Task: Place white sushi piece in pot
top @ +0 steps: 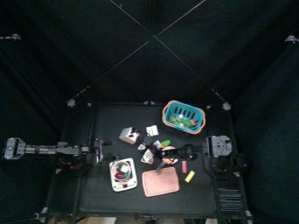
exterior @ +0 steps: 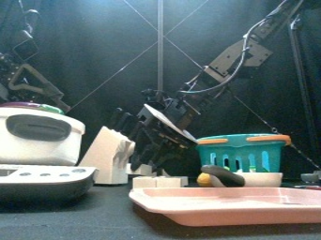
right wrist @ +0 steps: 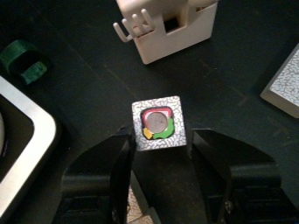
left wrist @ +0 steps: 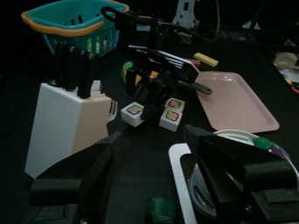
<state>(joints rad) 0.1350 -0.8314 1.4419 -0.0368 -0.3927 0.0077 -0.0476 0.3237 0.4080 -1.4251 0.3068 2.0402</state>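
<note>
Black curtains enclose a small black table [top: 105,118] at centre frame in the top view.

- Pot [exterior: 36,136]: white, with a grey handle; left edge of the front view, standing on a flat white base. Contents cannot be made out.
- Pink tray [exterior: 238,200]: lower right of the front view, nearest the camera. Nothing visibly on it.
- Teal basket [top: 183,113]: upper right of the table in the top view; contents not legible.
- Knife block [left wrist: 68,122]: white, left of centre in the left wrist view, dark handles rising from its top.
- Right gripper [right wrist: 160,159]: reached across to mid-table, jaws apart, straddling the white sushi piece [right wrist: 159,123], which lies on the table outside the pot. The right wrist view shows its pink and green filling.
- Left gripper [left wrist: 149,175]: raised at the table's left, jaws apart, holding nothing.
</note>
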